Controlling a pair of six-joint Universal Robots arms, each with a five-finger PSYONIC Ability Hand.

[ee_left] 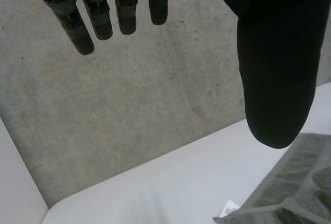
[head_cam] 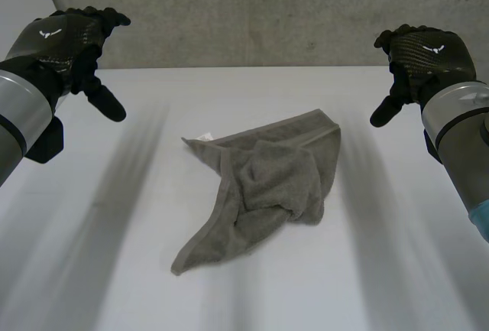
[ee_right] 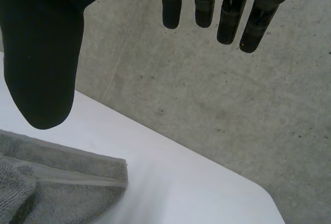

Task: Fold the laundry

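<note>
A grey towel [head_cam: 267, 182] lies crumpled in the middle of the white table [head_cam: 99, 270], one corner trailing toward the near edge and a small white tag at its far left corner. My left hand [head_cam: 65, 48] hovers high at the far left, fingers [ee_left: 83, 17] straight and thumb apart, holding nothing. My right hand [head_cam: 420, 60] hovers high at the far right, equally open and empty, its fingers [ee_right: 235, 12] straight. In the left wrist view the towel's tagged corner [ee_left: 289, 193] lies below the thumb. In the right wrist view the towel's hemmed corner [ee_right: 57, 177] lies under the thumb.
Beyond the table's far edge runs a grey concrete wall [head_cam: 267, 10]. Bare table surface surrounds the towel on all sides.
</note>
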